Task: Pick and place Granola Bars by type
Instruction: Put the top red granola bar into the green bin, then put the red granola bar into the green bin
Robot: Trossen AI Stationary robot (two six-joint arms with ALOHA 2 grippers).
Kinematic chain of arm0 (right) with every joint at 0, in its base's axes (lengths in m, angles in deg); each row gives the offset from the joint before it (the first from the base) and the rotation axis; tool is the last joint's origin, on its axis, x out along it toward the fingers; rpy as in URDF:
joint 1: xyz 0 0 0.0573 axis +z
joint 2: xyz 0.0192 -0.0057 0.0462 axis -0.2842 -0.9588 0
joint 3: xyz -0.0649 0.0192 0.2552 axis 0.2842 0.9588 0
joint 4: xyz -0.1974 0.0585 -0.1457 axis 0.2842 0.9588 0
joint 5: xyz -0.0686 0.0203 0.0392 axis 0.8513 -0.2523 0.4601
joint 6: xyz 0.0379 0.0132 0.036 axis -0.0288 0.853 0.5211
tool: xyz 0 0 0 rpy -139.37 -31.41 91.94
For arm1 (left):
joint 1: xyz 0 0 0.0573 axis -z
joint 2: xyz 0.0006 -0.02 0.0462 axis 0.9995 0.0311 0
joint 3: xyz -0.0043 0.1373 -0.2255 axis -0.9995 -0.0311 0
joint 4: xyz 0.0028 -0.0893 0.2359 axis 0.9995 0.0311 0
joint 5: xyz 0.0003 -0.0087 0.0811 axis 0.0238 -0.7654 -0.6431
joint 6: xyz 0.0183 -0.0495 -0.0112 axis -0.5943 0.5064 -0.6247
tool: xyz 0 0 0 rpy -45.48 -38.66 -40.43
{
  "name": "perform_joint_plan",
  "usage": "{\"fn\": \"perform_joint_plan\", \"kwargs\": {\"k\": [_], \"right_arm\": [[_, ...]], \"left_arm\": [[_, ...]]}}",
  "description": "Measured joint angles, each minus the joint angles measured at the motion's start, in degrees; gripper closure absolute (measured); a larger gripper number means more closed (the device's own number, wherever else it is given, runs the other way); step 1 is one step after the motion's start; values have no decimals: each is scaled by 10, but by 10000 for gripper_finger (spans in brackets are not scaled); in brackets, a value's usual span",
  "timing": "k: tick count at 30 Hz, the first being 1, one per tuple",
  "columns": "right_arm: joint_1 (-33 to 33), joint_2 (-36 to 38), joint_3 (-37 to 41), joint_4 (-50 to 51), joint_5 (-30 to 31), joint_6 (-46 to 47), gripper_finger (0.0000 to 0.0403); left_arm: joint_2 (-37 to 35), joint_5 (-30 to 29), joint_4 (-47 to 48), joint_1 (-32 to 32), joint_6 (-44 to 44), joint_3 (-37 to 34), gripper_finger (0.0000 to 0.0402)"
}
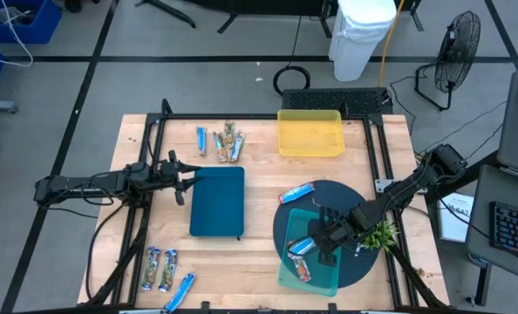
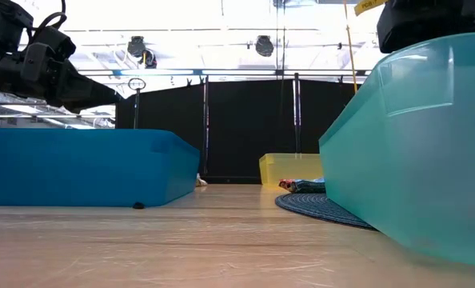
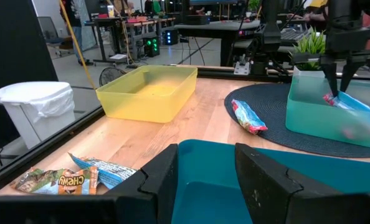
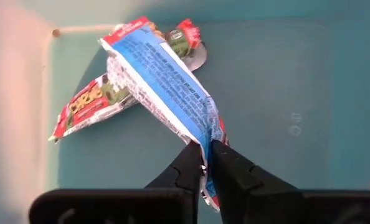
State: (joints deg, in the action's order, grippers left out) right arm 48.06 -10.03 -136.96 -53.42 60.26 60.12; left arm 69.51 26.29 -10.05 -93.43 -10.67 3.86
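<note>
The teal tray (image 1: pixel 329 277) on the round dark mat (image 1: pixel 364 202) already holds a red-and-green bar (image 4: pixel 91 102), so dropping the blue-wrapped granola bar (image 4: pixel 166 81) there would keep the types together. The right gripper (image 4: pixel 205 163) pinches only that bar's end, and such a thin hold could slip. The left gripper (image 3: pixel 205 163) hangs spread and empty over the dark blue tray (image 1: pixel 217 202).
</note>
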Motion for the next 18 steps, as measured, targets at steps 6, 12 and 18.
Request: {"fn": "perform_joint_plan", "kwargs": {"k": [6, 12, 18], "right_arm": [[-2, 0, 0, 10, 36, 22, 334], [-12, 0, 0, 9, 43, 35, 285], [-26, 8, 0, -29, 42, -35, 262]], "left_arm": [[0, 0, 0, 0, 0, 0, 240], [0, 0, 0, 0, 0, 0, 240], [0, 0, 0, 0, 0, 0, 240]]}}
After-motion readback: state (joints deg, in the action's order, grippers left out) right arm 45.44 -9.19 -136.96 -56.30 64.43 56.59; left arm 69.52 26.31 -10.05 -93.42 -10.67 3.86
